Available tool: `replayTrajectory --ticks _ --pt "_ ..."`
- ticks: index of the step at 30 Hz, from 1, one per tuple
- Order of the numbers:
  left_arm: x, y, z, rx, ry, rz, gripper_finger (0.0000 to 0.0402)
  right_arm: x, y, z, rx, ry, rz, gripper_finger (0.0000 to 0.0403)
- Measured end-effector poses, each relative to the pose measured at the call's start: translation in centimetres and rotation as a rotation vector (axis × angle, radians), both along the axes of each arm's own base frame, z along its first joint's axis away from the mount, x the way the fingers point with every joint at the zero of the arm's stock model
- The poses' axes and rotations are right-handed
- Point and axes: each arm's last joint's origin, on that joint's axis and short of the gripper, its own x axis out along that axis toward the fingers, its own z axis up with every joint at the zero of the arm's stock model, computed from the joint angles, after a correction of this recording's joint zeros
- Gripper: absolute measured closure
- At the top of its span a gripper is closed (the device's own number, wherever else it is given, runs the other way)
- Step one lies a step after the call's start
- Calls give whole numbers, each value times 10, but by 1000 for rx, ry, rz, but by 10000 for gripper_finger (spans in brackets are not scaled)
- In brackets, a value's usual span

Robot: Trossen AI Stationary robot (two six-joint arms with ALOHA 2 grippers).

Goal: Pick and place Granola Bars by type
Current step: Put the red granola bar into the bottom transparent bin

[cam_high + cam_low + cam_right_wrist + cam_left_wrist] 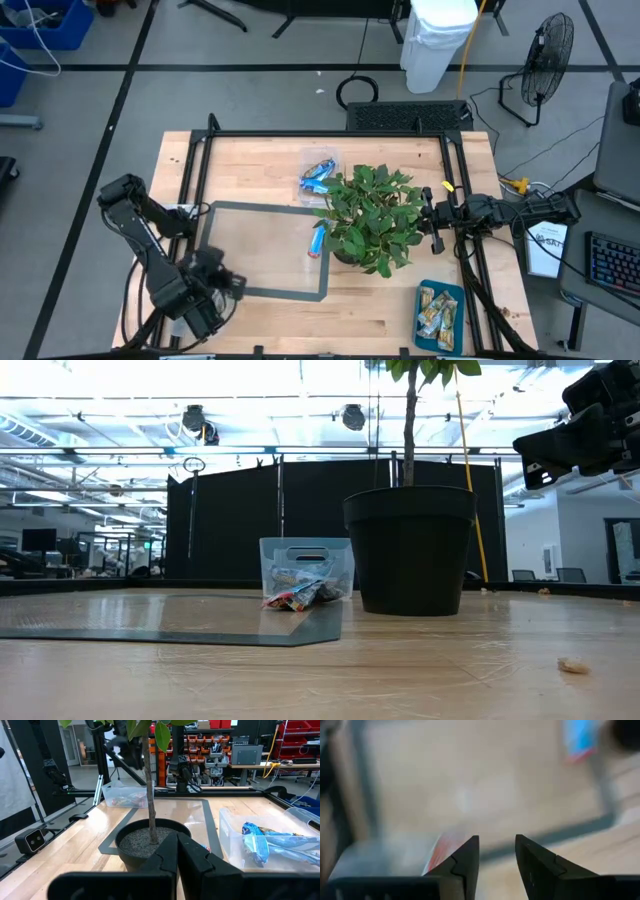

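I count the granola bars in several spots. Shiny blue bars (318, 176) lie in a clear tub (305, 160) at the back of the worktop (260, 330), just behind the potted plant (372, 215); my right wrist camera shows them crinkled and glossy. One more blue bar (317, 240) lies loose on the grey-bordered mat (250, 292), against the plant's left side. Green-and-beige bars (436, 310) fill the teal tray (422, 340) at the front right corner. A second clear tub (305, 557), seen in my right wrist view, holds red-and-tan bars (292, 599); from above it is hidden under my left arm.

My left gripper (496, 851) sits at the front left edge of the worktop, arm folded back and wrist angled down over that tub. Its fingers (465, 860) stand a little apart and hold nothing; a red wrapper shows blurred just below them.

My right gripper (177, 851) is stretched out level from the right side, pointing at the plant's pot (150, 840), above the worktop. Its fingers are pressed together, empty.
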Motion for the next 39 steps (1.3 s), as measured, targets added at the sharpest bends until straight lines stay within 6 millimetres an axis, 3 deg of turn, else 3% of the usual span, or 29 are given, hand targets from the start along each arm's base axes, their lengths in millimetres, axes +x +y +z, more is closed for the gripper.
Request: replayTrajectory --ticks 6,12,17,20,25,31,39 --pt "33 28 4 268 -104 -177 268 0 0 0 0 0 0 403" --pt "90 72 1 245 -32 -318 267 0 0 0 0 0 0 403" --pt "143 105 -17 227 -22 -665 268 0 0 0 0 0 0 403" --pt "163 116 -35 282 10 -855 268 0 0 0 0 0 0 403" --pt "175 132 -76 304 103 -900 268 0 0 0 0 0 0 403" --pt "180 153 -122 211 78 -851 268 0 0 0 0 0 0 403" --pt "183 156 -138 225 -57 -913 276 0 0 0 0 0 0 403"
